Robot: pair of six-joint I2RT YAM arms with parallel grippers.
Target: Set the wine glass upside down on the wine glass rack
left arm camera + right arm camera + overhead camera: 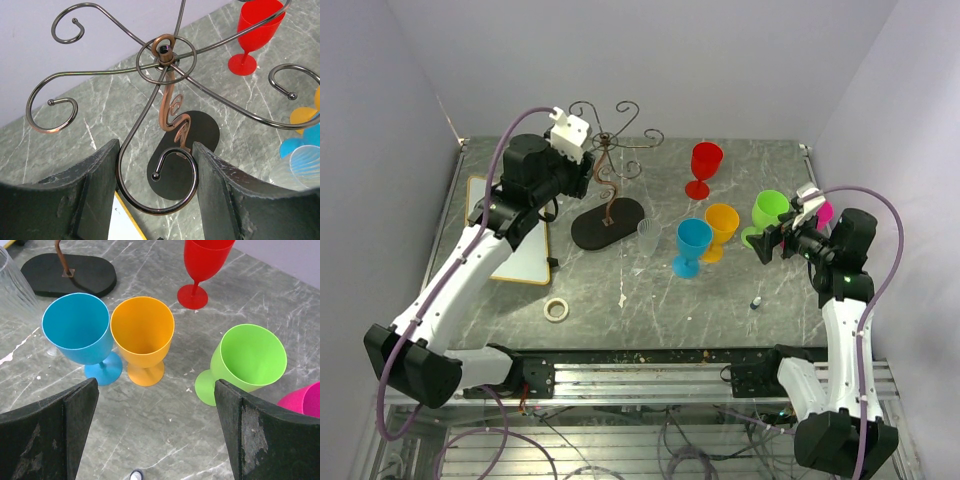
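L gripper (156, 197) was up at rack (606, 226) top, near far-left corner of table (650, 320). Jaws apart w/ one scroll arm between them, gripping it. No glass hung on rack yet. Clear glass (648, 232) stood just beside rack base. Blue (692, 245), orange (721, 228), red (705, 165), green (769, 212), pink (825, 212) stood upright from mid-table to right edge. Couldn't tell which was the target. R gripper (156, 390) hovered over them, jaws wide apart, empty. Glasses prob light, stiff, smooth, top-heavy, so easy to tip. Best hold looked like the bowl, leaving stem + foot free for a scroll.
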